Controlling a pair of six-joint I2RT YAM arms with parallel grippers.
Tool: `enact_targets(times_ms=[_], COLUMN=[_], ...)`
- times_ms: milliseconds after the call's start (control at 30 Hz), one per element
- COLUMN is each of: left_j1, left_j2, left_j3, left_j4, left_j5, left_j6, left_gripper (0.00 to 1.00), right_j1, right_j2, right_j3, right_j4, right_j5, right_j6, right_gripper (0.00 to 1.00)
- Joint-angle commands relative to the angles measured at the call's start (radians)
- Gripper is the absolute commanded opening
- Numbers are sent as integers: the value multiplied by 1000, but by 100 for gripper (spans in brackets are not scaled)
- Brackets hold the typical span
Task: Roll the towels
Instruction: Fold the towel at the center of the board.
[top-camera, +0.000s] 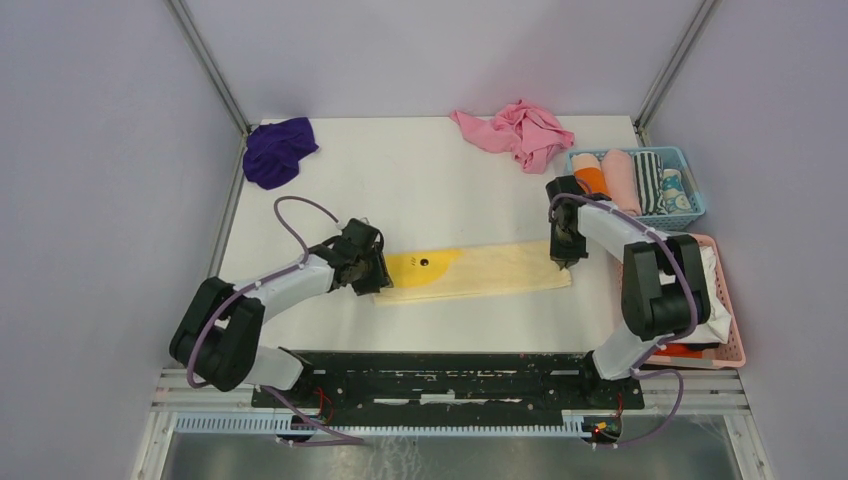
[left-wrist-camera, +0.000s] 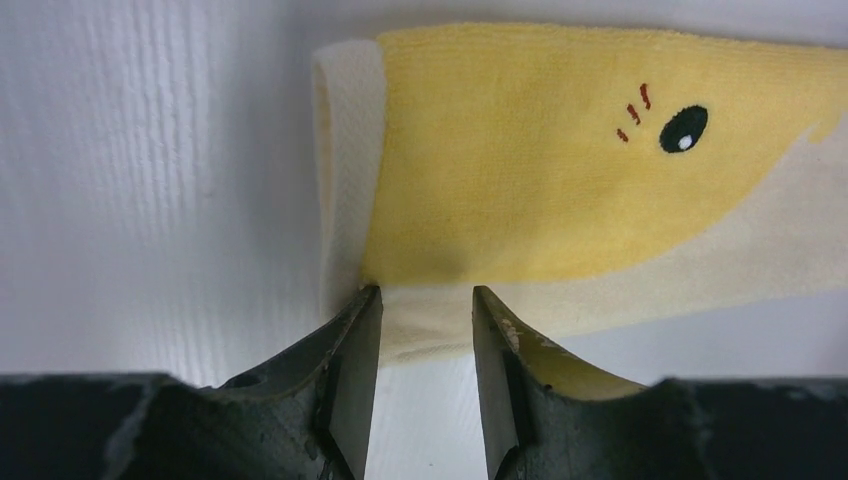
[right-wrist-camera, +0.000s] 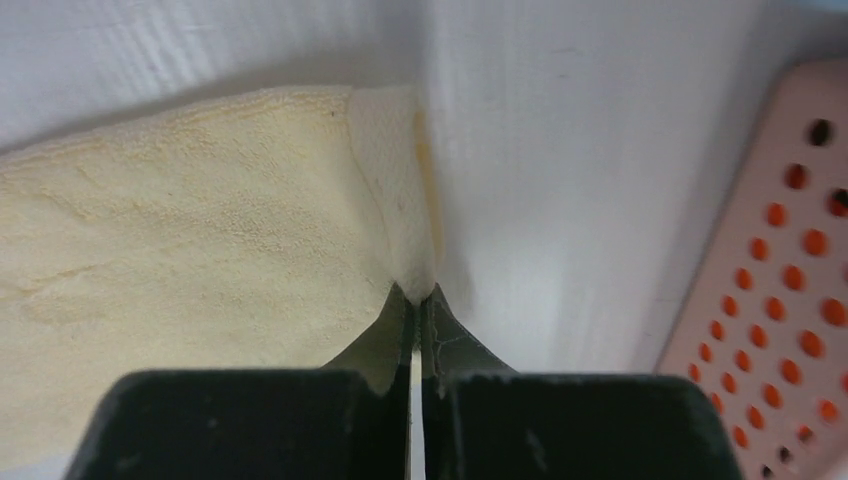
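Your left gripper (left-wrist-camera: 425, 296) stands partly open, its fingertips astride the curled left end of the yellow towel (top-camera: 490, 270), which lies flat at the middle of the table (top-camera: 400, 170). Your right gripper (right-wrist-camera: 418, 292) pinches its right corner.

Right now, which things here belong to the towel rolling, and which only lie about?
Job: yellow towel; right gripper, shut on its corner; left gripper, open at its other end; purple towel; rolled towels in the blue basket.
Lying about: pink cloth; pink basket; white fabric.
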Motion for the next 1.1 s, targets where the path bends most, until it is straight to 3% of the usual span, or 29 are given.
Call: enact_targets(times_ms=[0,233,367,733,1067], left_j1=[-27,-9,51,67,64], left_j2=[-80,-232,-210,-59,-2], left_j3=[-8,-2,-22,-82,-129], left_j4=[48,50,52,218,270], left_j5=[73,60,99,164,173], left_j6=[-71,-103,-89,-118,-127], left_gripper=[47,57,58,48,30], right_j1=[-7,119,234,554,746], right_j2=[-117,-162,-156,28,254], right_j3=[54,193,255,463,692], right_j4=[-76,-170,-183,-176,-168], right_j5=[245,75,-81,-133,-78], right_j6=[8,-62,-13,146,247], right_gripper=[0,1,1,1,1])
